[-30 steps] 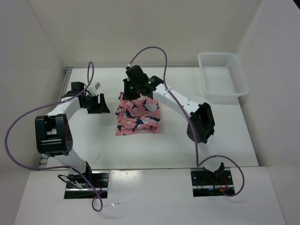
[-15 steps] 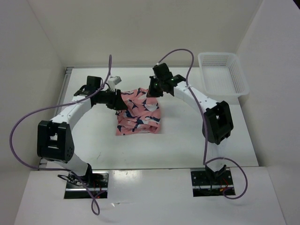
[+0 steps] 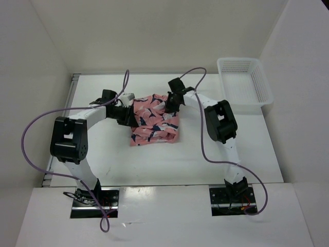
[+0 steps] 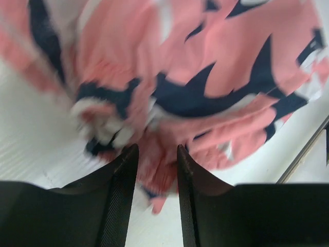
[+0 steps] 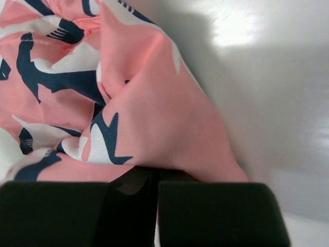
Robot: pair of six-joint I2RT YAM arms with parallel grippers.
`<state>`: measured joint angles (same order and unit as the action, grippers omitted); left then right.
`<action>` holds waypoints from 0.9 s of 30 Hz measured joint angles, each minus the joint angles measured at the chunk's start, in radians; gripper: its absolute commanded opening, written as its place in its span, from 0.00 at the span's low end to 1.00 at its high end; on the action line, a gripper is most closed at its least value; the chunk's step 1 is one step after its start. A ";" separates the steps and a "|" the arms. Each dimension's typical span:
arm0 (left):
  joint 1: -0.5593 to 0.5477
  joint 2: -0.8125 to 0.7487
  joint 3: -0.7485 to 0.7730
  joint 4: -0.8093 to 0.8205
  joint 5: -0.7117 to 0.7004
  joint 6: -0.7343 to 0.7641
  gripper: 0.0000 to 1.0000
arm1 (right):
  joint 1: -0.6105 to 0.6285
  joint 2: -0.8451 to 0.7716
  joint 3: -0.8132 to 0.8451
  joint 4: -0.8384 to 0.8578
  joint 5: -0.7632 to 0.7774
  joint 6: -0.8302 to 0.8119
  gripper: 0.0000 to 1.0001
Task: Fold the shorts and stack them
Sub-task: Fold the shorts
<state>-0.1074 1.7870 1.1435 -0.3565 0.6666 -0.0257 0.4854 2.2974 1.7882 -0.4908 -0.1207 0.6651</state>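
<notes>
The salmon-pink shorts (image 3: 154, 121) with navy-and-white shapes lie bunched in the middle of the table, their far edge loose. My left gripper (image 3: 129, 109) is at the middle of their left edge. In the left wrist view its fingers (image 4: 119, 195) stand narrowed on a bunch of blurred pink shorts (image 4: 216, 56), with the left gripper (image 4: 157, 150) part open at that fold. My right gripper (image 3: 168, 105) is at the far right corner. In the right wrist view the right gripper (image 5: 156, 175) is shut, and the shorts (image 5: 154, 118) are pinched at its tips.
A white mesh basket (image 3: 244, 82) stands at the back right of the white table (image 3: 231, 149). White walls enclose the table on three sides. Purple cables arc over both arms.
Both arms swung in to the shorts and the left jaws narrowed. The pile has shifted slightly.
</notes>
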 measured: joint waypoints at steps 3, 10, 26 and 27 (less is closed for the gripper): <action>0.016 -0.001 -0.027 0.000 -0.013 0.000 0.43 | -0.024 0.010 0.015 0.008 0.013 0.010 0.00; 0.025 -0.015 -0.050 -0.035 -0.024 0.000 0.43 | -0.026 -0.024 0.017 -0.010 0.045 0.010 0.47; 0.001 -0.010 0.084 0.044 0.043 0.000 0.39 | 0.079 -0.532 -0.395 0.073 -0.029 -0.007 0.00; -0.001 0.024 0.089 0.049 0.041 0.000 0.39 | 0.089 -0.524 -0.419 0.074 -0.041 -0.007 0.00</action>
<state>-0.1085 1.8114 1.2324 -0.3077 0.7074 -0.0257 0.5739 1.7733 1.3689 -0.4164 -0.1619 0.6582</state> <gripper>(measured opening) 0.390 0.001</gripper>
